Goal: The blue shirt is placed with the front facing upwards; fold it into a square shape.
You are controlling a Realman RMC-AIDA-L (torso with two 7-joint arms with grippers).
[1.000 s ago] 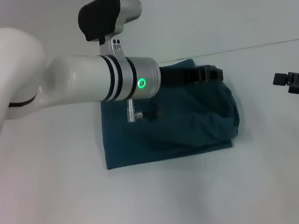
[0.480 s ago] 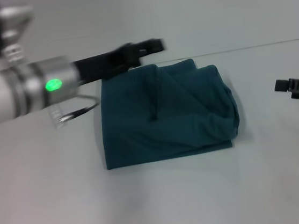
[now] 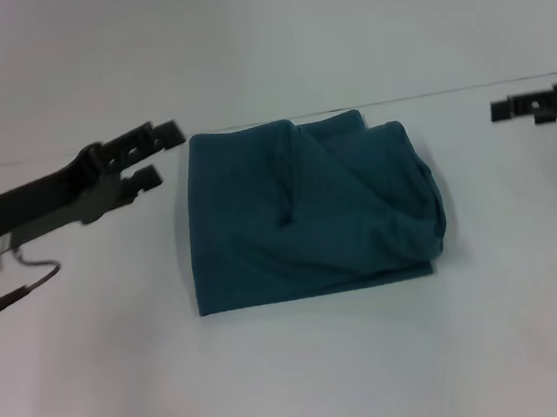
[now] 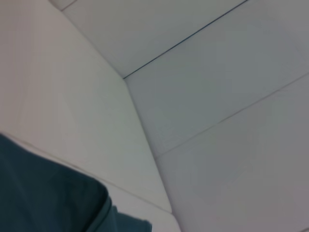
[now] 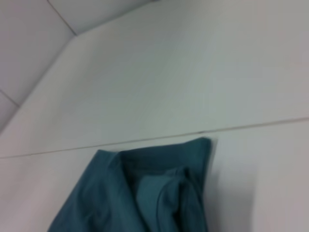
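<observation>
The blue shirt lies on the white table folded into a rough square, with bunched, rounded folds along its right side. No lettering shows on it. My left gripper hovers just left of the shirt's far left corner, open and holding nothing. At the far right my right gripper hangs well clear of the shirt. A corner of the shirt shows in the left wrist view. In the right wrist view, the shirt has layered folds at one corner.
A seam in the table runs just behind the shirt, with more white tabletop beyond it. Bare white tabletop surrounds the shirt in front and on both sides.
My left arm has swung off the shirt to the left, leaving the shirt uncovered and lying still. My right gripper has shifted slightly at the right edge.
</observation>
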